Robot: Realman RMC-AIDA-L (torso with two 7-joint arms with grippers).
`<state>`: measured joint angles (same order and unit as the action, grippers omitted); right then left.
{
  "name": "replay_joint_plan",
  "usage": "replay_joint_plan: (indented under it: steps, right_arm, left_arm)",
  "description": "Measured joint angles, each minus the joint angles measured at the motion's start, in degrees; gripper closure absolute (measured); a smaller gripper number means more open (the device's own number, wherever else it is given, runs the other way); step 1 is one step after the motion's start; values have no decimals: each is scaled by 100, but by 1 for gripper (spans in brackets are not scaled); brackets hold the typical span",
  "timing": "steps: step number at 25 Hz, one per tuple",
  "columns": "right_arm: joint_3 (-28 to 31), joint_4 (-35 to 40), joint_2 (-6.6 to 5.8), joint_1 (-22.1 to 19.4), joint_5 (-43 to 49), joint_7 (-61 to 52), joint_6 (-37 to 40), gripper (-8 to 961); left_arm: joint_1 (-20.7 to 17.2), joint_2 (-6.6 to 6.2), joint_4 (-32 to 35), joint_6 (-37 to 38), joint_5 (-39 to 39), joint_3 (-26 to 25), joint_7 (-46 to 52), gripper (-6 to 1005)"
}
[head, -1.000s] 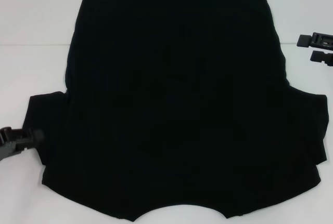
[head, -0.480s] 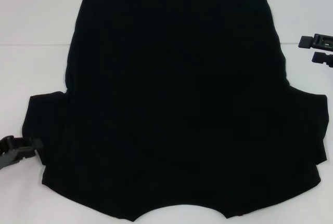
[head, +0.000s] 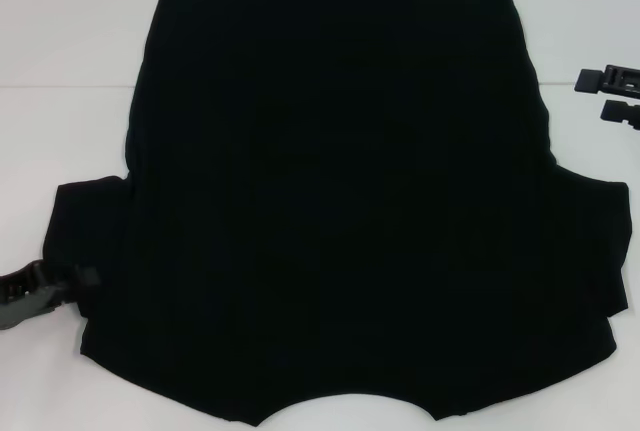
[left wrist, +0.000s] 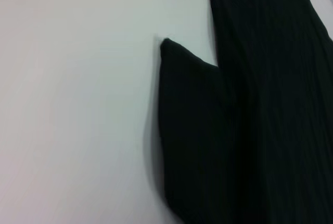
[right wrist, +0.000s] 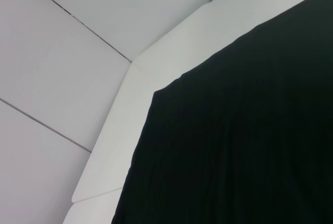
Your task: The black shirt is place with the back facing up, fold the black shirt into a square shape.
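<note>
At left gripper (head: pixel 75 279) jaws, black shirt (head: pixel 340 201) sleeve edge, right gripper (head: pixel 610 94) apart

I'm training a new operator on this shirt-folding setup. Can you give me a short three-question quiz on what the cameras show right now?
1. True or false: the black shirt lies spread flat, with no fold made yet.
2. Which claw is at the edge of a sleeve? A) the left claw B) the right claw C) both
3. Fill in: the right claw hangs over the white table, ____ the shirt, touching no cloth.

Key:
1. True.
2. A. It sits at the sleeve on the robot's left side.
3. Beside.
</note>
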<state>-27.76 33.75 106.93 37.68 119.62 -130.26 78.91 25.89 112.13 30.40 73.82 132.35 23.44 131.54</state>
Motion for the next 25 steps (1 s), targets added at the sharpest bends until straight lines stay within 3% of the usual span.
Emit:
replay_joint_plan:
  steps: [7,13,19,25]
  right_arm:
    - [17,-11,-6,-11,0,0,2,38]
    - [17,-21,-5,-16,0,-8,2,38]
    - [17,0,-5,-16,0,-62,8,37]
    - [4,9,-5,-12,0,-62,11,37]
  left_arm:
    - [14,6,43,-12,25,-1,76,773]
    - [10,-7,82,33,19,-5,89,986]
    - [14,-63,331,289,20,-7,115,994]
    - [96,-234,911,490,341,58,502,996]
